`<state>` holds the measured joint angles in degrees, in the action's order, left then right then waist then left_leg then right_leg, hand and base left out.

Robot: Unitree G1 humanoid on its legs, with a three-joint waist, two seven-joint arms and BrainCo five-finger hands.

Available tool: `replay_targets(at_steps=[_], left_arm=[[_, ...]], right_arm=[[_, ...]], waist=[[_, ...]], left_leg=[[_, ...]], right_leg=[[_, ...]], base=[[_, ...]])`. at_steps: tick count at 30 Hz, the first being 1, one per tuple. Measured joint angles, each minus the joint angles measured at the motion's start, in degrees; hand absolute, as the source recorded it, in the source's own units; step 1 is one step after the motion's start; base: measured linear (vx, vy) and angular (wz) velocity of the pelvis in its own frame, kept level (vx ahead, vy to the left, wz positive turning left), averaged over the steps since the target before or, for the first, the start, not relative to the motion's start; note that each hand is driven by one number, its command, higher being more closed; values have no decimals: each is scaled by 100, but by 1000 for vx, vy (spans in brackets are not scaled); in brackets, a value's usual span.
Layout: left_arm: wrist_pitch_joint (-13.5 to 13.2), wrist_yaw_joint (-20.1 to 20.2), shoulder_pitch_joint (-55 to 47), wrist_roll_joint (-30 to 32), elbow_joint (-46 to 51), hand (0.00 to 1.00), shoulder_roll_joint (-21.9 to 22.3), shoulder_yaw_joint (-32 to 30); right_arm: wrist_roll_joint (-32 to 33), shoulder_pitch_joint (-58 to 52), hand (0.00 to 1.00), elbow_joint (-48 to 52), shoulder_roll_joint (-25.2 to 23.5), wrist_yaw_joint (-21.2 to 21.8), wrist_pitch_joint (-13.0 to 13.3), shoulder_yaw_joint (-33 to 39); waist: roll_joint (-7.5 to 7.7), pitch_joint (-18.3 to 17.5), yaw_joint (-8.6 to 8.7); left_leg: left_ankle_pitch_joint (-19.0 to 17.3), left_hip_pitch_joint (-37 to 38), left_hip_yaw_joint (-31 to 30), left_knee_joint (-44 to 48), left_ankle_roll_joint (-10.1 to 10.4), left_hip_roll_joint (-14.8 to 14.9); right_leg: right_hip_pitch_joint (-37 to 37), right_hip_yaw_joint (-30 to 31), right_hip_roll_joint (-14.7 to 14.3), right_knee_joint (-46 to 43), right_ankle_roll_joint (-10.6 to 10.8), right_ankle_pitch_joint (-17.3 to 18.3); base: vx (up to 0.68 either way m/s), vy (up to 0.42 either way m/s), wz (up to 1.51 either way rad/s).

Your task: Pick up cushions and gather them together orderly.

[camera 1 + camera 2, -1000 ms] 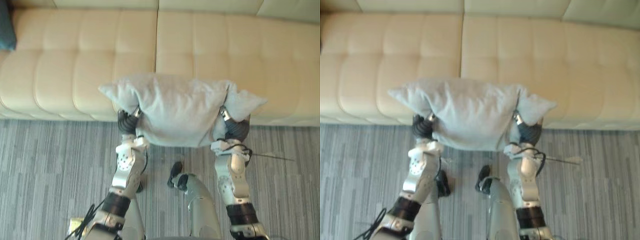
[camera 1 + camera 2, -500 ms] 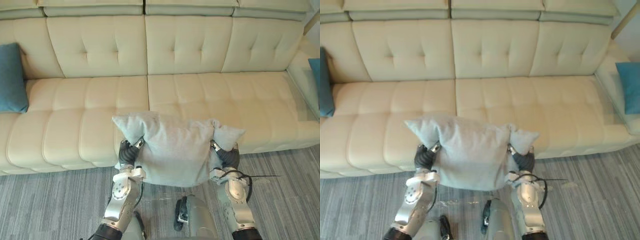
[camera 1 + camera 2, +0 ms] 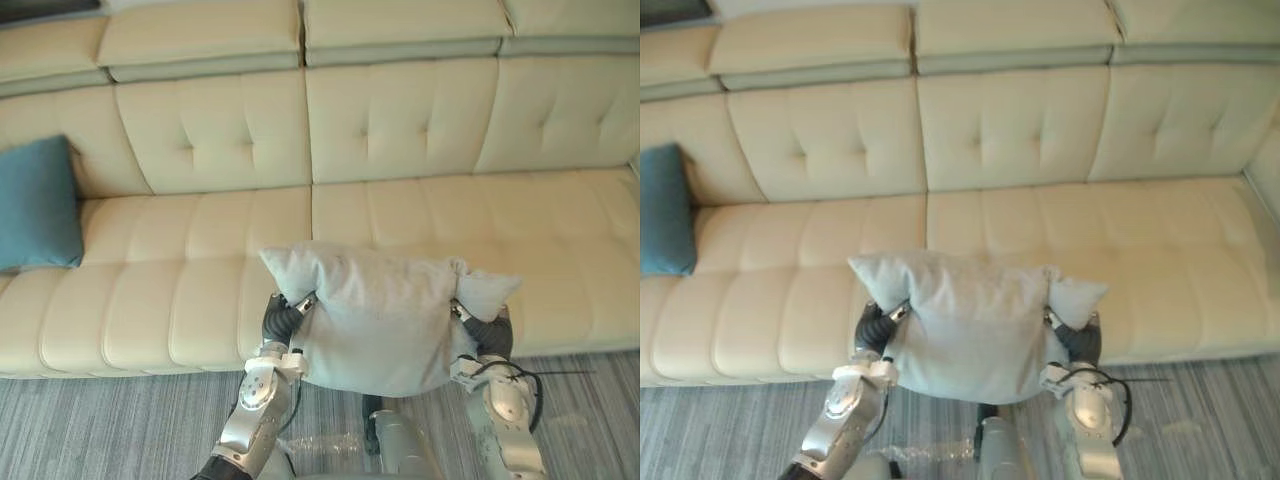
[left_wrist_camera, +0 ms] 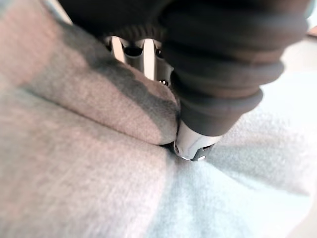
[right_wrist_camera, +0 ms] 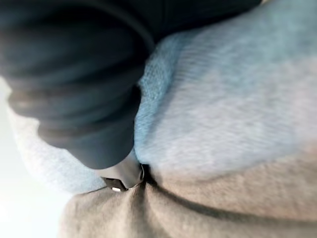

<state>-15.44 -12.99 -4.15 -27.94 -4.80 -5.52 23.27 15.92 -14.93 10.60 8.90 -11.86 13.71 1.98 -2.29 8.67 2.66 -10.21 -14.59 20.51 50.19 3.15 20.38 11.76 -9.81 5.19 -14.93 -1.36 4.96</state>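
A light grey cushion [image 3: 380, 320] hangs in the air in front of the cream sofa's seat [image 3: 180, 250], held between both hands. My left hand [image 3: 283, 322] grips it near its left corner, where the cloth [image 4: 74, 163] bunches between my thumb [image 4: 193, 144] and the fingers. My right hand [image 3: 484, 330] grips the right side, its thumb pressed into a fold of the cushion [image 5: 223, 109]. Both corners stick out past the hands. A teal cushion [image 3: 38, 205] leans against the sofa's backrest at the far left.
The long cream sofa spans the whole width, with tufted backrests [image 3: 400, 120] behind the seat. Grey striped carpet [image 3: 100, 430] lies between me and the sofa's front edge.
The camera has tilted up, bringing the backrests and more of the teal cushion into view. The grey cushion stays held between both hands in front of the seat.
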Motion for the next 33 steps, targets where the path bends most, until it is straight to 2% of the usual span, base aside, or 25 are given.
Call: replay_targets(at_steps=[1,2,3,4,5,6,7,9,12,20,24,27,31,33], left_arm=[[-5,18,17,-30,106,100,27,7],[-4,49,25,-32,111,100,39,19],[2,88,24,-32,106,100,71,62],[0,89,10,-32,97,100,89,133],[-3,89,7,-32,85,100,91,170],[3,94,24,-32,-50,100,-32,192],[9,94,1,-32,-191,100,-85,217],[39,94,-13,-32,-316,100,-114,245],[82,95,-11,-31,-315,100,-179,251],[134,95,-4,-19,-315,100,-278,396],[139,69,19,107,-315,100,-293,375],[135,-133,277,325,-315,100,-295,203],[107,-590,953,558,-315,100,-294,-173],[90,-879,1620,673,-323,100,-280,-410]], right_arm=[[-1,63,100,125,5,-3,57,55],[-2,70,100,137,3,-4,70,83],[-3,69,100,97,7,-7,88,158],[-9,98,100,-5,32,-8,109,229],[-12,154,100,-99,56,-8,114,257],[-18,288,100,-483,-95,-13,89,261],[-21,272,100,-713,-214,-13,79,258],[-25,248,100,-901,-257,-13,6,255],[-25,266,100,-1011,-266,-11,-87,253],[-25,436,100,-1237,-168,-9,-89,256],[-25,574,100,-1407,-175,-13,-90,254],[-135,1194,100,-1618,-166,-103,-93,196],[-389,2268,100,-1776,-121,-421,-87,-12],[-527,3129,100,-2032,30,-641,-76,-69]], waist=[[-28,-58,-8],[-30,-60,-7],[-63,-88,-6],[-131,-193,-15],[-207,-242,-28],[-37,-324,5],[103,-379,7],[169,-430,18],[172,-436,11],[194,-535,69],[272,-612,92],[339,-647,86],[335,-611,81],[295,-396,76]], left_leg=[[-185,-190,121,-545,-61,-17],[-187,-191,103,-913,-60,-63],[-117,-87,-28,-1895,-11,-252],[290,22,-319,-2865,86,-508],[458,87,-502,-3240,306,-561],[540,263,-458,-3494,319,-763],[629,491,-366,-3795,248,-970],[683,695,-309,-4070,169,-1207],[721,825,-246,-4229,111,-1421],[774,1101,-245,-4544,151,-1376],[840,1203,-224,-4721,186,-1380],[914,1001,-188,-4773,174,-1385],[1090,482,-123,-4807,125,-1396],[1209,224,-213,-4809,101,-1398]], right_leg=[[-19,-29,53,106,17,-11],[-73,-62,68,146,37,-23],[-183,-114,106,242,137,-39],[-190,-101,71,328,272,-38],[-197,-47,0,374,352,-53],[-303,113,95,533,495,-140],[-475,157,242,763,592,-215],[-625,219,434,1006,715,-295],[-789,399,578,1276,798,-416],[-773,738,422,1313,747,-430],[-745,824,390,1326,730,-443],[-486,888,379,1359,699,-561],[-16,948,378,1562,681,-868],[138,868,380,1647,670,-1007]], base=[[139,85,12],[126,130,21],[112,170,16],[105,185,5],[147,248,-3],[149,204,-1],[157,195,7],[110,161,5],[98,129,-7],[-4,-16,-19],[-28,-5,-11],[-71,-3,-8],[-80,-8,-5],[-105,-15,19]])
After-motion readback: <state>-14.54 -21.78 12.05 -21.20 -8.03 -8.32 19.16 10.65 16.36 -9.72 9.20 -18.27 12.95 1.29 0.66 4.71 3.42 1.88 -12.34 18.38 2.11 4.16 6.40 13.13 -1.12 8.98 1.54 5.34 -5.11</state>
